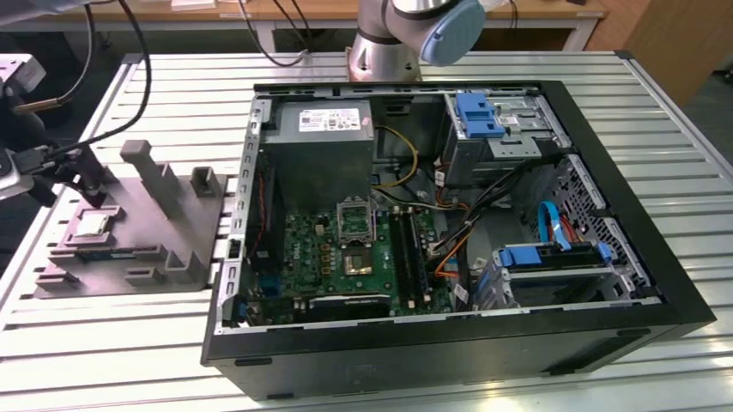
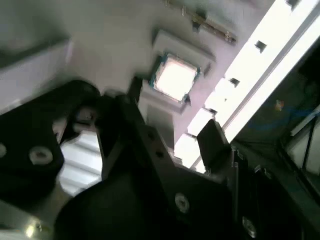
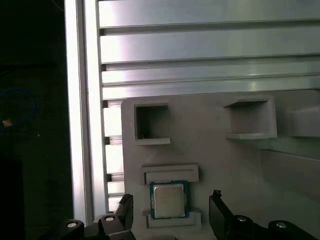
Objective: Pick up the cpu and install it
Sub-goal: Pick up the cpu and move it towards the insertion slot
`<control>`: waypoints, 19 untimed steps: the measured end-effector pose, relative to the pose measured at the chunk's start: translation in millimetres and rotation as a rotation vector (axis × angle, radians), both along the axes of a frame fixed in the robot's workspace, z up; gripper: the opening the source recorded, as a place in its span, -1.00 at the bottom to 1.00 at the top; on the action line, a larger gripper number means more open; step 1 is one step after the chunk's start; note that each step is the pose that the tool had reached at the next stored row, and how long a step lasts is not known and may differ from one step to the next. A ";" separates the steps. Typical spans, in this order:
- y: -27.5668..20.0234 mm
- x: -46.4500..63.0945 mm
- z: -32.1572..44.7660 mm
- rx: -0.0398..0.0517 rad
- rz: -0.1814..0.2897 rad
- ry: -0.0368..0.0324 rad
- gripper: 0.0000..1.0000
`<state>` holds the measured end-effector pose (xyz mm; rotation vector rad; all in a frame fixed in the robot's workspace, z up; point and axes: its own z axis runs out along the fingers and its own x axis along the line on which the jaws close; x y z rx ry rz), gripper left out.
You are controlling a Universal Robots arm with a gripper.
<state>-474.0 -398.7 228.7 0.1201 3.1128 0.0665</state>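
Gripper spread and empty, its fingers still well above the cpu, which sits in its pocket of the grey tray at the exterior view's left-middle; risk: an off-centre close could tilt the chip against the pocket walls and let it slip.

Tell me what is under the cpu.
The cpu lies flat in a framed pocket of the grey tray, its metal top facing up. The pocket's floor beneath it is covered by the chip itself, so it cannot be seen.
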 end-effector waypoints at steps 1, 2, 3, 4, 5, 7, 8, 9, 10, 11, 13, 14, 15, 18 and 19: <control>0.0 0.0 4.2 0.0001 0.000 -0.0002 0.41; 0.0 0.0 6.1 0.0001 0.000 -0.0001 0.41; 0.0 0.1 6.2 0.0001 0.000 -0.0003 0.41; 0.0 0.1 6.2 0.0002 0.000 -0.0005 0.41; 0.0 0.1 6.4 0.0002 0.000 -0.0005 0.41; 0.0 0.0 6.8 0.0001 0.000 -0.0002 0.41; 0.0 0.0 6.9 0.0001 0.000 -0.0002 0.41; 0.0 0.0 7.1 0.0001 0.000 -0.0002 0.41; 0.0 0.0 7.3 0.0001 0.000 -0.0001 0.41; 0.0 0.0 7.4 0.0001 0.000 -0.0001 0.41; 0.0 0.0 7.7 0.0001 0.000 -0.0002 0.41; 0.0 0.0 7.8 0.0001 0.000 -0.0002 0.41; 0.0 0.0 8.0 0.0001 0.000 -0.0001 0.41; 0.0 0.0 8.4 0.0000 0.000 -0.0001 0.41; 0.0 0.0 8.5 0.0001 0.000 -0.0002 0.41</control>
